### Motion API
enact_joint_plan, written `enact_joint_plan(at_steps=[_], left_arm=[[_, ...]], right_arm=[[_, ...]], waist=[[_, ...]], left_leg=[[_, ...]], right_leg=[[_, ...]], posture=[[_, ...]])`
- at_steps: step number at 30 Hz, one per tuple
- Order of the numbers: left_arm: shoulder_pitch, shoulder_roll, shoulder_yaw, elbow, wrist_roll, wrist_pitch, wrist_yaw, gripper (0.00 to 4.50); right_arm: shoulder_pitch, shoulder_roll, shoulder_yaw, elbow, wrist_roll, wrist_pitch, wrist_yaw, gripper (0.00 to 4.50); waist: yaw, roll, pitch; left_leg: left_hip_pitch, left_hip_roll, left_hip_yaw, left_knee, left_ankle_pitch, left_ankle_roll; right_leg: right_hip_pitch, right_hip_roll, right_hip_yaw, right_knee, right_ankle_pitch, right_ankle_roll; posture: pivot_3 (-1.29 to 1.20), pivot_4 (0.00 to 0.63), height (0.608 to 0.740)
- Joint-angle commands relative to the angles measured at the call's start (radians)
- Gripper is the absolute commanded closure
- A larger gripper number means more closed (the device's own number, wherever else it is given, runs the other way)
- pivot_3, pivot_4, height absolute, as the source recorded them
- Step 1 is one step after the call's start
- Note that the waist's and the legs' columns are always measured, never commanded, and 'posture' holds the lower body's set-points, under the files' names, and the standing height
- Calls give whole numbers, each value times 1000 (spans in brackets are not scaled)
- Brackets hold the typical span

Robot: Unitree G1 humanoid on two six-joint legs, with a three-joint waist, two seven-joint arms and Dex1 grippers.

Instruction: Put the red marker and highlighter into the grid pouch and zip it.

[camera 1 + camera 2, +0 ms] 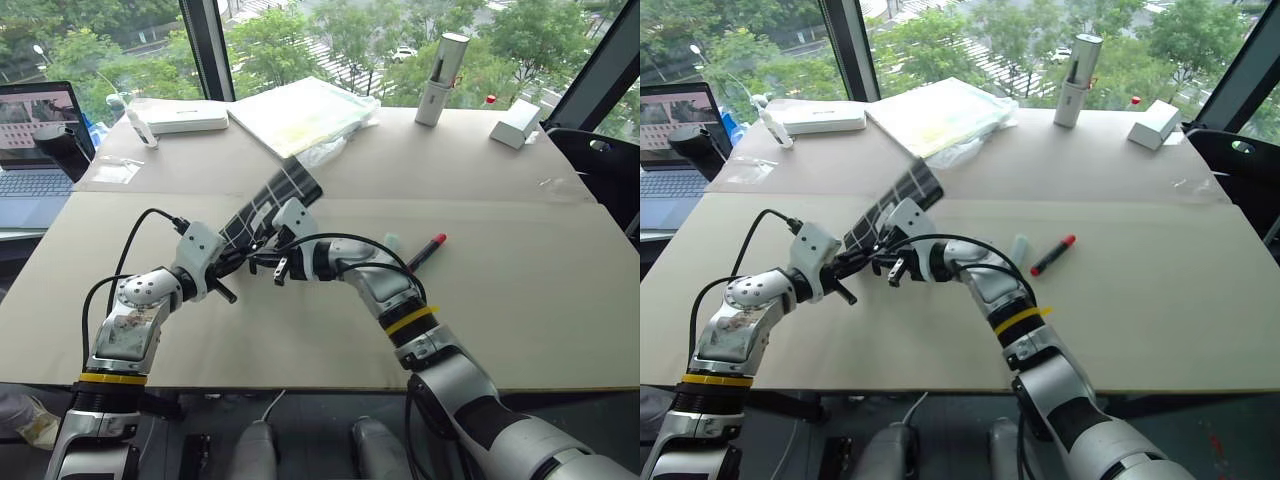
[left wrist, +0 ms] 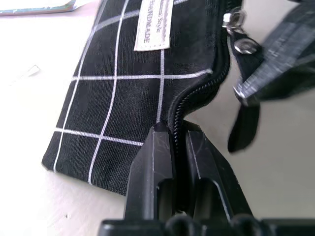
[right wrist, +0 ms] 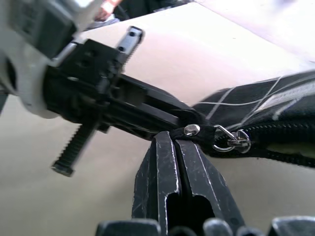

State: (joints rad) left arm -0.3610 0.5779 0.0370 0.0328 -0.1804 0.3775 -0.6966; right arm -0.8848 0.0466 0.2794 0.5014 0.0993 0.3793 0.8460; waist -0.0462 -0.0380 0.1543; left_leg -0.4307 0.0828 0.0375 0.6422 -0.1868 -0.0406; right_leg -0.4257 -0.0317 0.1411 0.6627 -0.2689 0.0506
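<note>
Grid pouch [image 2: 123,98]: small white label [image 2: 153,27] sewn on black fabric, showing word "HANDMADE" in dark capitals running along label length. Second, finer line of script lying beside it, appearing to end in "Style"; rest too small to read. Laptop [image 1: 40,130] screen displaying picture; no legible text there.

A laptop [image 1: 35,150] sits beside the table [image 1: 520,290], which bears a white box [image 1: 185,117], papers [image 1: 300,112] and a grey bottle [image 1: 441,78].
</note>
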Motion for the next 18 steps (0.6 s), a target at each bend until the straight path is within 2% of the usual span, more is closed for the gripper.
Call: enact_joint_plan(at_steps=[1, 2, 5, 10, 12, 16, 18], left_arm=[[-32, -7, -6, -14, -3, -14, -3, 4500], [-32, -8, -6, -15, -3, -14, -3, 4500], [-19, -11, -9, -23, -5, -16, 0, 4500], [-6, -21, -12, -35, -5, -16, 4, 4500], [0, -26, -14, -40, -6, -17, 6, 4500], [13, -34, -17, -50, -8, -16, 7, 4500], [14, -36, -17, -50, -8, -16, 6, 4500]], right_arm=[[-3, 2, 1, -3, -14, -15, -32, 4457], [-9, -1, -11, 10, -16, -20, -52, 4457], [-33, -34, -66, 14, 14, -9, -58, 3753], [-23, -121, -112, -56, 57, 50, -14, 2032], [15, -182, -137, -149, 127, 159, 60, 1425], [178, -403, -158, -485, 290, 321, 256, 1425], [278, -532, -188, -641, 344, 293, 362, 1425]], waist=[[1, 0, 0], [2, 0, 0], [2, 0, 0], [1, 0, 0], [1, 0, 0], [11, 0, 0], [16, 0, 0]], left_leg=[[0, 0, 0, 0, 0, 0], [0, 0, 0, 0, 0, 0], [0, 0, 0, 0, 0, 0], [0, 0, 0, 0, 0, 0], [0, 0, 0, 0, 0, 0], [-1, 0, -2, 0, 0, 0], [-2, 0, -2, 0, 0, 0]], right_leg=[[0, 0, 0, 0, 0, 0], [0, 0, 0, 0, 0, 0], [0, 0, 0, 0, 0, 0], [0, 0, 0, 0, 0, 0], [0, 0, 0, 0, 0, 0], [1, 0, 0, -2, 0, 0], [1, 0, 0, -4, 0, 0]], posture=[[0, 150, 740], [0, 150, 740], [0, 150, 740], [0, 150, 740], [0, 150, 740], [0, 150, 740], [0, 150, 740]])
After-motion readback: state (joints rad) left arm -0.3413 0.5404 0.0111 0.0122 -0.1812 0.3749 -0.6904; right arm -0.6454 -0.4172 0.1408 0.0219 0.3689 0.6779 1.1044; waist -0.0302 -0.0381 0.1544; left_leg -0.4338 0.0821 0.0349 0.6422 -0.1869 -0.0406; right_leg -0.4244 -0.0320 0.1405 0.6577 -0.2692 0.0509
